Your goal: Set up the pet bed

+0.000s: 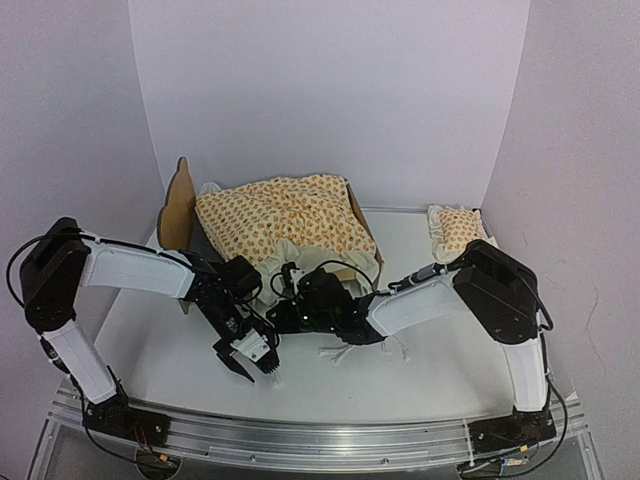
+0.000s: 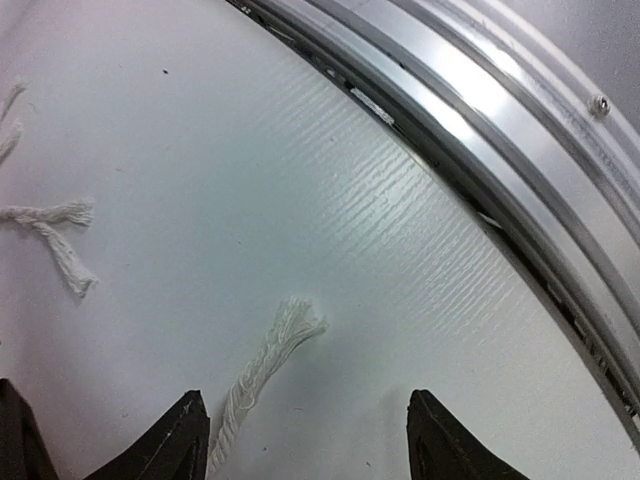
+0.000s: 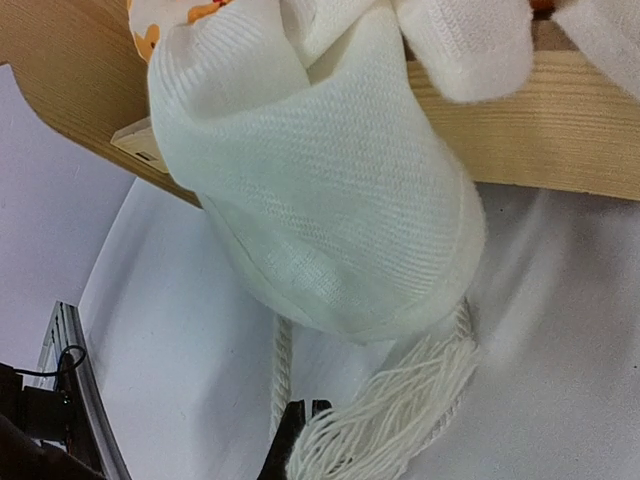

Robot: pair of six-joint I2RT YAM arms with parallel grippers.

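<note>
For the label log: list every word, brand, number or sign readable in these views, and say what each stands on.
None: no view shows any readable text.
The pet bed, cushion, pillow and metal rail carry no lettering.
The cushion's orange print is a pattern, not writing.

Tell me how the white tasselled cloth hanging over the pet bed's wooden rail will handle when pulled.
Probably floppy: the white tasselled cloth sags in soft folds over the rail of the pet bed. Likely light, being a thin knit. Its tassels trail on the table, so they may drag or snag.
</note>
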